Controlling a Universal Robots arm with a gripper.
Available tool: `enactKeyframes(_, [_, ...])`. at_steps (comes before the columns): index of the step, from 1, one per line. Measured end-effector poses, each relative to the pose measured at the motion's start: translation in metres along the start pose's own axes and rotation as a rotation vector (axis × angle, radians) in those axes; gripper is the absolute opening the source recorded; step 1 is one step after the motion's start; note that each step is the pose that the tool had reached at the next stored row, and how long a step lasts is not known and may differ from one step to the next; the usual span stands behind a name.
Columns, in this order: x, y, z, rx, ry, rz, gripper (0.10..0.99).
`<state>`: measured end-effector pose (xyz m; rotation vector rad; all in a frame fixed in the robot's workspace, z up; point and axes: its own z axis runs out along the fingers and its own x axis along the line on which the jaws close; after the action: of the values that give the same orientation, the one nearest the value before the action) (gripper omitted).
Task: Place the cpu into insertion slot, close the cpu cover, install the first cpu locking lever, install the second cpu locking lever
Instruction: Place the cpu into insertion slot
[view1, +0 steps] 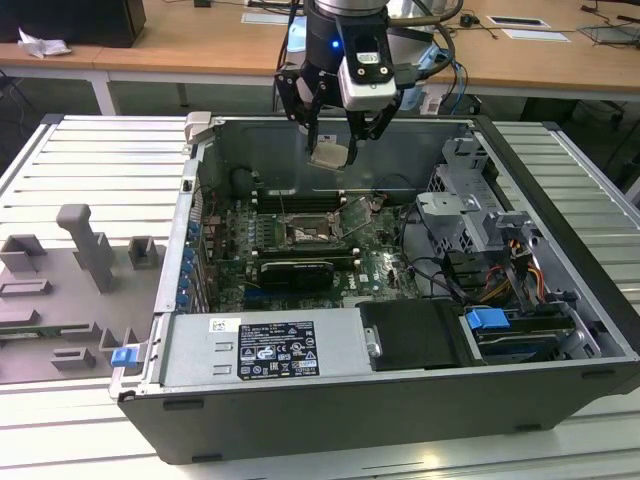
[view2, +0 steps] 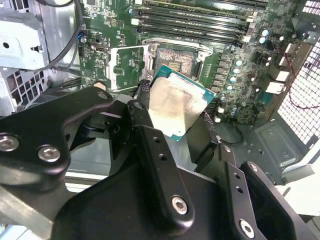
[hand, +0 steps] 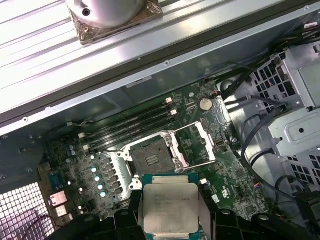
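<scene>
Silvery cpu, clamped in the claw, is held above the open slot; level, squared lowering is judged essential.

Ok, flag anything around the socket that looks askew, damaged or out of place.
Nothing stands out. The cpu is gripped between the fingers, held clear of the insertion slot, which is empty. The cpu cover is swung open beside the slot, and no damage is visible.

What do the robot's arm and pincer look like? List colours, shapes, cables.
The pincer is black: jointed bar links with silver screws. Above it sit a pale grey box and a blue light on the dark arm; black cables loop beside.
</scene>
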<state>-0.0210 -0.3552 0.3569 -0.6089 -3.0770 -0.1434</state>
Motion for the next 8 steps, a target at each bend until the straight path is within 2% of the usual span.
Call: enactKeyframes(8, [0.0000,0.0000,0.0001,-0.001,-0.0049,0.055,0.533])
